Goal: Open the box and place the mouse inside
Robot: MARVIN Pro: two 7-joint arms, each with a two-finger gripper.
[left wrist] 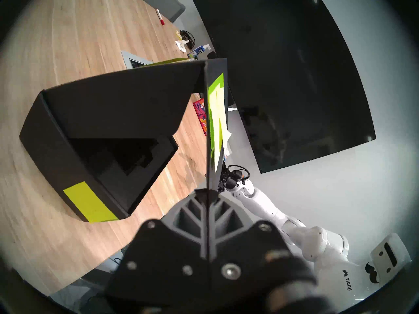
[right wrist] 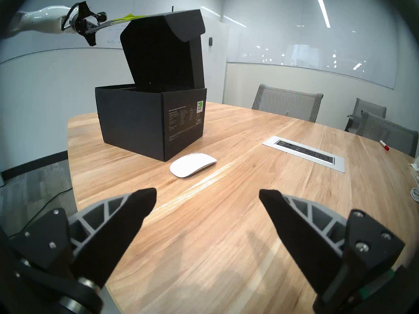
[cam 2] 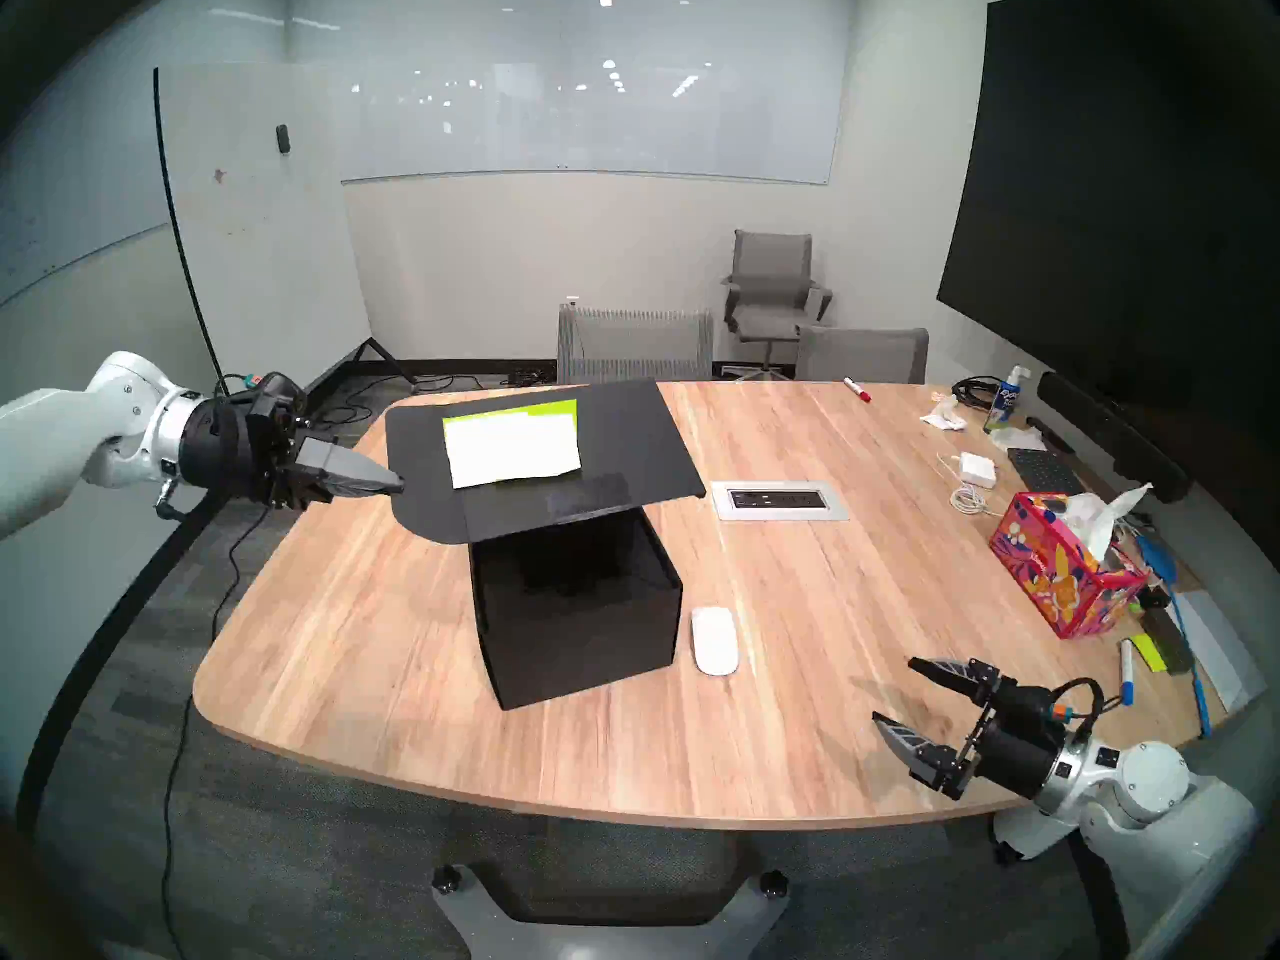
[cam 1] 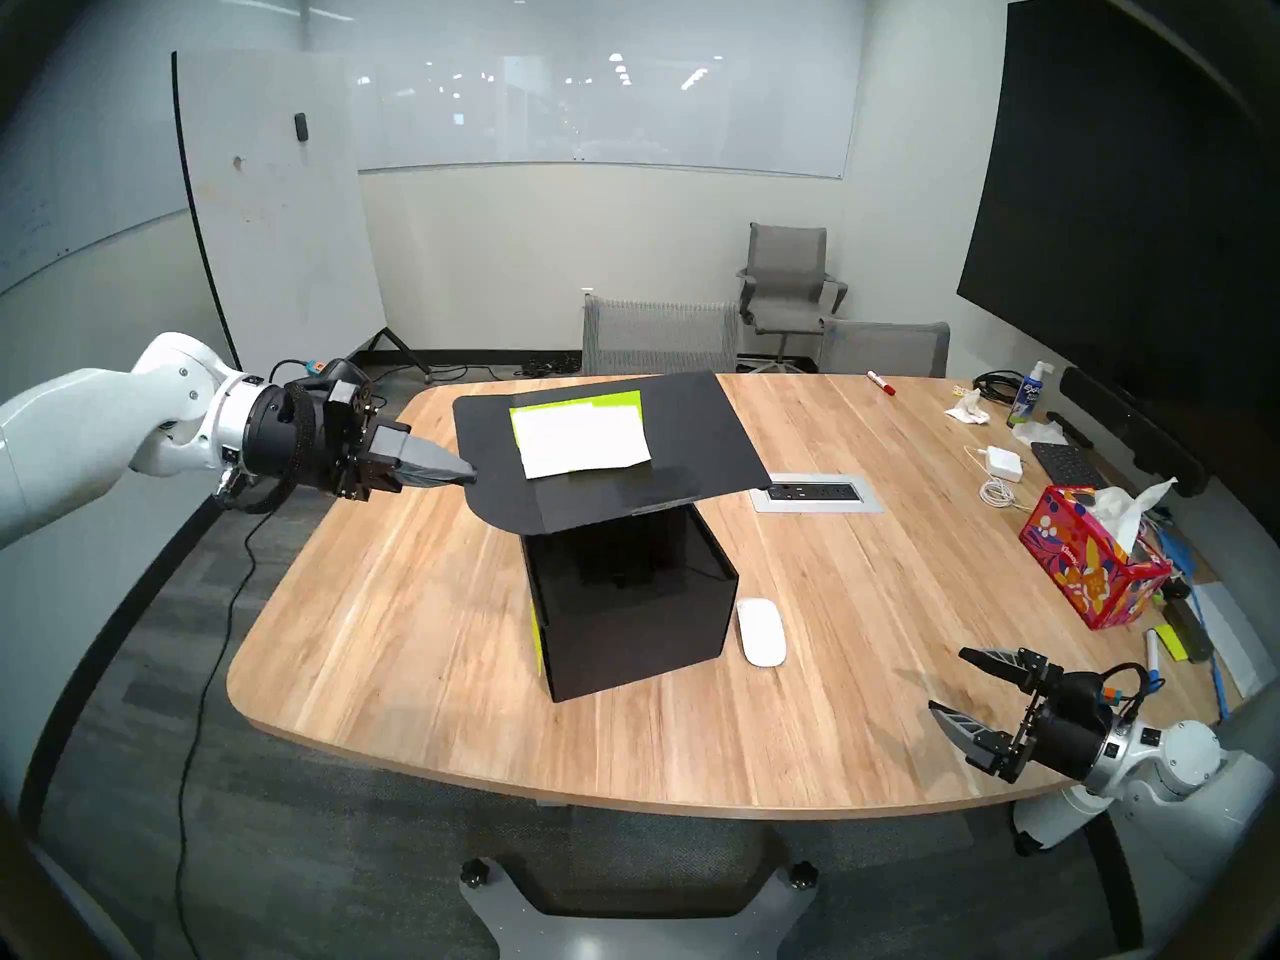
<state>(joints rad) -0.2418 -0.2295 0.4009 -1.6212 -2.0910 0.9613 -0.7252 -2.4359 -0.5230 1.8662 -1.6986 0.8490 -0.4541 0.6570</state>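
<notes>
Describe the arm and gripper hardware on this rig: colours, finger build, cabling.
Both arms are glossy white with rounded joint housings and black wrist sections. The left gripper and right gripper have black tapered fingers backed by grey triangular lattice ribs, on black screwed mounts. Black cables loop at each wrist, with an orange-and-teal connector. The right arm carries black lettering.

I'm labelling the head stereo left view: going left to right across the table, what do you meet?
Left gripper pinching the black box's raised flap lid → glossy white oval mouse → silver power outlet panel → red floral tissue box.
</notes>
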